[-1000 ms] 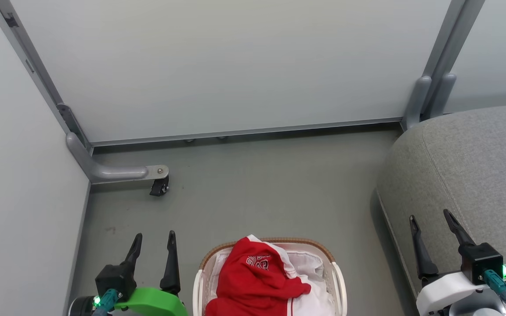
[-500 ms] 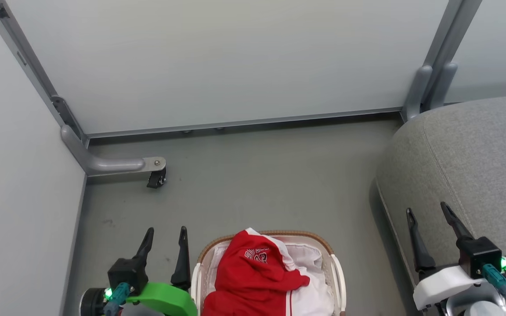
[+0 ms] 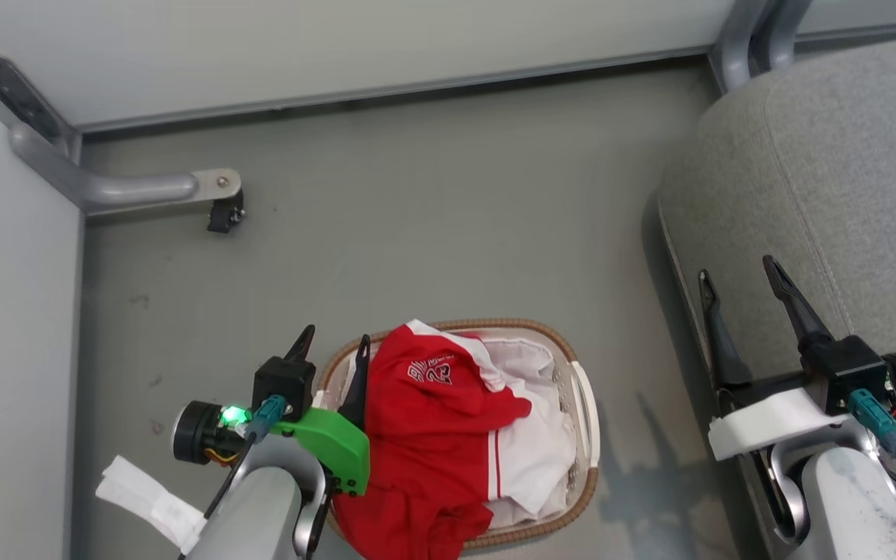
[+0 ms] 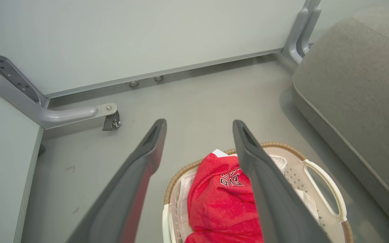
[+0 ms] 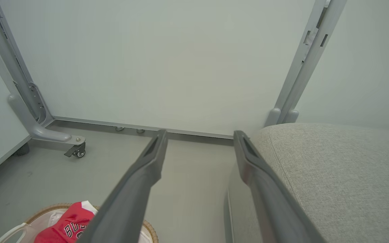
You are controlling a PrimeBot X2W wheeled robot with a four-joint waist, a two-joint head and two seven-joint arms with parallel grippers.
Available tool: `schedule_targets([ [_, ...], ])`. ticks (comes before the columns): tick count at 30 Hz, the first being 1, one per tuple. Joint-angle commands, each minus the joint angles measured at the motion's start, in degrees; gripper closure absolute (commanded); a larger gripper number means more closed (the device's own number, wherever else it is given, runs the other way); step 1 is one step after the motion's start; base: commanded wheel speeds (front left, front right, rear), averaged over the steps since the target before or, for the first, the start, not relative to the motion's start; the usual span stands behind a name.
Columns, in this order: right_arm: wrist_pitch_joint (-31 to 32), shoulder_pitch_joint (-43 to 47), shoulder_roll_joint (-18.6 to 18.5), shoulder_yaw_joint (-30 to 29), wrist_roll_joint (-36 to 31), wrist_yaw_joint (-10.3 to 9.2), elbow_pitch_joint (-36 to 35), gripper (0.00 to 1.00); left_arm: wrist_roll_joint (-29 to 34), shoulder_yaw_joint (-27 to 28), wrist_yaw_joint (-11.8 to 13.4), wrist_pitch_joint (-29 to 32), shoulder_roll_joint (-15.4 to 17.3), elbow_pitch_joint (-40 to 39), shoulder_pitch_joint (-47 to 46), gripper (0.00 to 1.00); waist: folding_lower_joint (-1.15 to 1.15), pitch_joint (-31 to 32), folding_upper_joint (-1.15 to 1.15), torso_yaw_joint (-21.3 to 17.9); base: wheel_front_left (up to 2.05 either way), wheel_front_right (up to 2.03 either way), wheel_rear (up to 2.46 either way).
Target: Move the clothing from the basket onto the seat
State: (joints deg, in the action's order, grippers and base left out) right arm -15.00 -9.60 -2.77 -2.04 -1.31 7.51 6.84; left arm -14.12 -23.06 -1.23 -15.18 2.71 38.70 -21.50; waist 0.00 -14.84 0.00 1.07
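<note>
Head view: left gripper (image 3: 337, 334), fingers apart, above basket (image 3: 566, 351) rim, clothing (image 3: 432, 404) just beside.

The red clothing (image 3: 432, 420) bears white arched lettering, starting "BU", over what looks like the number 23.

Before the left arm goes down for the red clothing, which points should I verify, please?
1. Open left gripper: ok.
2. It is centred over the clothing: not ok; one finger is over the red cloth, the other outside the basket rim.
3. Red cloth on top in the basket, uncovered: ok.
4. Height above the clothing: cannot tell.
5. Open right gripper, at the seat edge, away from the basket: ok.
</note>
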Motion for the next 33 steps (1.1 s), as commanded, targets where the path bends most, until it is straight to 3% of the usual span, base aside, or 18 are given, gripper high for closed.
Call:
schedule_targets([
  [1,-0.28,-1.59,-0.22,0.56,0.65,-0.04,-0.18,0.0,0.55,-0.41,0.01,0.04,0.32,2.48,-2.72,0.0,0.0,-9.76,0.0,-5.15,0.0,0.0,0.0],
  [13,-0.28,-5.84,-0.17,5.0,5.19,-0.04,0.04,0.0,4.85,-3.57,-1.16,0.04,1.22,20.43,-14.4,0.0,0.0,-21.03,0.0,-12.3,0.0,0.0,0.0],
  [24,-0.28,-8.04,-0.16,7.56,8.24,-0.04,-0.77,0.0,5.38,-3.54,-0.04,0.04,4.1,27.68,-19.58,0.0,0.0,-27.25,0.0,-16.44,0.0,0.0,0.0],
  [33,-0.28,-8.73,-0.16,9.31,10.0,-0.04,-1.68,0.0,5.21,-4.29,0.39,0.86,4.79,32.57,-22.08,0.0,0.0,-28.88,0.0,-17.44,0.0,0.0,0.0],
])
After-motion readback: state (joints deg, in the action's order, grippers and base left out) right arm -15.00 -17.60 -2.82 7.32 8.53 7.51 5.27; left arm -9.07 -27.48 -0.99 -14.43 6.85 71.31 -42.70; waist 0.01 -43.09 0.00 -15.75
